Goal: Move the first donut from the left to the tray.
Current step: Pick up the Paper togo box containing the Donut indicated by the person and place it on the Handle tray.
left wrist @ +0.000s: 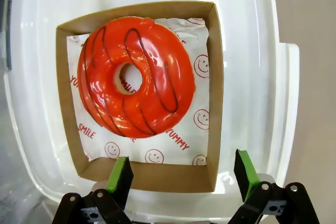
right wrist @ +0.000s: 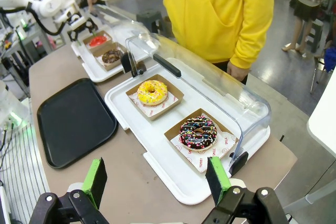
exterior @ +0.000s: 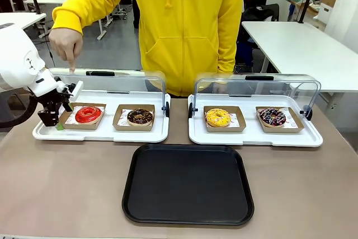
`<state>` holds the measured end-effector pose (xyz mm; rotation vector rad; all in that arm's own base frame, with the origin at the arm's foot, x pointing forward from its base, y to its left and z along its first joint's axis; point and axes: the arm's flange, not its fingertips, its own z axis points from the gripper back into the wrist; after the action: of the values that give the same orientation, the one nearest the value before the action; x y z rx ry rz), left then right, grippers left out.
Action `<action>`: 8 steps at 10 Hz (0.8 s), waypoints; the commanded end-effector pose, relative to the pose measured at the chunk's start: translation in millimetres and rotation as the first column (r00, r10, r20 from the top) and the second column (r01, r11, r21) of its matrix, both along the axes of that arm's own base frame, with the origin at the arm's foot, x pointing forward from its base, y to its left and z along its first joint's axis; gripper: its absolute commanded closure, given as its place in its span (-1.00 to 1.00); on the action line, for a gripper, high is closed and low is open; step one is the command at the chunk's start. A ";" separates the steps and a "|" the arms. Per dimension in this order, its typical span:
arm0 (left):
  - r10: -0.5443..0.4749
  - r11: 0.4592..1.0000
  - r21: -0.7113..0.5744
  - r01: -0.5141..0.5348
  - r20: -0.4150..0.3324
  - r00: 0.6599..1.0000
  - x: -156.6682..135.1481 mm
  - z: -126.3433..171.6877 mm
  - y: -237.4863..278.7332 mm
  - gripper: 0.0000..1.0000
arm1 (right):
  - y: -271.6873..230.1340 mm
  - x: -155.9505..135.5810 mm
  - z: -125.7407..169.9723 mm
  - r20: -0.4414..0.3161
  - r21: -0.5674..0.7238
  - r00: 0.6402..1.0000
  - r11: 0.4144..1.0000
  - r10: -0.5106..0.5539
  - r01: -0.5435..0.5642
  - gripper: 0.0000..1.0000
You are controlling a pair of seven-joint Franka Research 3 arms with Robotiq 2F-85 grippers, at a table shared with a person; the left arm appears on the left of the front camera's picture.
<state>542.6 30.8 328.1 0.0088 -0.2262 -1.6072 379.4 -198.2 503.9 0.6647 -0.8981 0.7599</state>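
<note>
While my left gripper (left wrist: 181,165) hangs with jaws spread wide at edge of cardboard holder (left wrist: 152,178), I see red donut (left wrist: 157,87) inside it, on white tray (exterior: 100,134), apart from black tray (exterior: 187,186)

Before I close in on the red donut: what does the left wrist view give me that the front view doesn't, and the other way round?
Left wrist: close detail. It shows dark lines across the red donut icing, smiley print on the paper, and the holder with its near edge just beyond the open left gripper.
Front: the layout. The black tray lies nearer the robot, a chocolate donut sits beside the red one, and a person's hand points down behind it.
Both: the red donut in its holder on a white tray, gripper open at it.
</note>
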 end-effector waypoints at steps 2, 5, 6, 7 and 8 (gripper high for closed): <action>0.003 1.000 0.015 -0.003 -0.013 1.000 3.7 -4.1 -2.2 -1.00 | 0.1 1.7 0.2 0.036 0.012 0.999 1.000 0.007 -0.007 -1.00; 0.004 1.000 0.024 -0.004 -0.028 1.000 4.6 -12.3 -4.2 -1.00 | 0.1 1.7 0.2 0.036 0.012 0.999 1.000 0.007 -0.007 -1.00; 0.003 1.000 0.025 -0.002 -0.033 0.999 5.5 -14.4 -5.2 -1.00 | 0.1 1.7 0.2 0.036 0.012 0.999 1.000 0.007 -0.007 -1.00; -0.002 1.000 0.030 0.003 -0.044 0.999 5.1 -15.4 -6.5 -1.00 | 0.1 1.7 0.2 0.036 0.012 0.999 1.000 0.007 -0.007 -1.00; -0.004 0.999 0.032 0.006 -0.047 0.999 6.7 -16.5 -8.0 -1.00 | 0.1 1.7 0.2 0.036 0.012 0.999 1.000 0.007 -0.007 -1.00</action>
<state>543.2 24.7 309.0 -0.0167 -0.1925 -1.6199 379.4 -198.2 503.9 0.6647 -0.8981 0.7599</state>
